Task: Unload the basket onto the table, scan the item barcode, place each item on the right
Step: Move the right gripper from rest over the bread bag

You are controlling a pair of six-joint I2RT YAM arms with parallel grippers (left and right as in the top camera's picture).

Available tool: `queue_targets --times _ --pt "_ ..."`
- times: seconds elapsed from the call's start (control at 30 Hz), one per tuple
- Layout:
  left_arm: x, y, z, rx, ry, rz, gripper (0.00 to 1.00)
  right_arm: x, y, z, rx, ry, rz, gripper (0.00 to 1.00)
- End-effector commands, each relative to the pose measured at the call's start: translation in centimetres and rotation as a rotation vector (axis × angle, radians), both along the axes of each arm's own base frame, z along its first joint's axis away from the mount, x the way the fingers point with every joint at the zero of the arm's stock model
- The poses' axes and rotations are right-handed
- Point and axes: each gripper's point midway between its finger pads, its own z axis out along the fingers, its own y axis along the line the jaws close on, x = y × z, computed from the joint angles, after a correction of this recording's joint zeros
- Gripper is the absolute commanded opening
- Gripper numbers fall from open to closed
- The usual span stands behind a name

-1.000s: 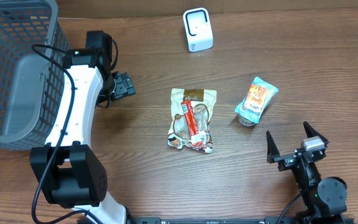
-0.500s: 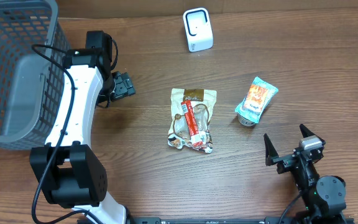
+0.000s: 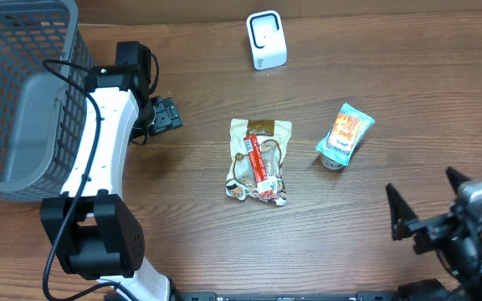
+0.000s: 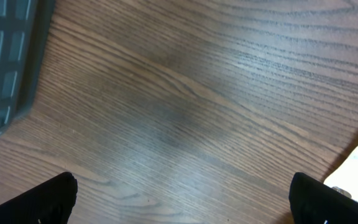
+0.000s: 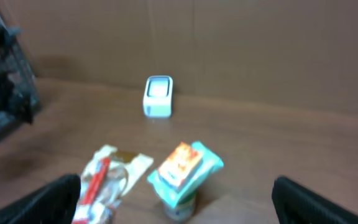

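- Right gripper (image 3: 420, 182): jaws spread wide with nothing between them, over bare table (image 3: 392, 84) at the lower right of the overhead view.
- Cup (image 3: 346, 134), with a teal-and-orange top, lies ahead of the right jaws and clear of them. Only open wood sits in between.
- Bag (image 3: 258, 159) lies flat mid-table, to the left of the cup and apart from it, farther from the right jaws.
- Scanner (image 3: 266, 40), white, stands upright at the far edge beyond the bag and cup. Nothing sits in front of it.
- Left gripper (image 3: 164, 115): jaws spread, empty, over wood between the basket (image 3: 15, 92) and the bag. The bag's pale edge shows at the right of the left wrist view, outside the jaws.
- The grey mesh basket is at far left, with the left arm passing along its side.
- The right wrist view is blurred, so no barcode can be made out.
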Motion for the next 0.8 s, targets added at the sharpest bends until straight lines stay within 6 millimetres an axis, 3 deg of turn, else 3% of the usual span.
queue_targets --times 0.0,0.23,0.43,0.5,0.57,0.63,0.77 --pt "0.3 0.2 0.3 0.013 -0.006 -0.018 1.0 0.9 1.2 3.2 0.025 0.084 0.045 1.0" --pt "0.3 0.2 0.3 0.013 -0.006 -0.018 1.0 5.2 4.0 5.6 0.032 0.28 0.148 1.0" --pt "0.3 0.2 0.3 0.013 -0.006 -0.018 1.0 6.6 8.8 2.9 0.15 0.476 0.385 1.0" --pt "0.3 0.2 0.3 0.013 -0.006 -0.018 1.0 6.8 10.2 2.0 0.191 0.544 0.459 0.64" --pt "0.3 0.2 0.3 0.013 -0.006 -0.018 1.0 7.2 11.1 0.7 0.226 0.627 0.494 0.43" --pt "0.3 0.2 0.3 0.013 -0.006 -0.018 1.0 7.6 11.7 -1.0 0.23 0.711 0.503 0.35" --pt "0.3 0.2 0.3 0.013 -0.006 -0.018 1.0 8.0 13.6 -4.4 0.204 0.84 0.533 0.34"
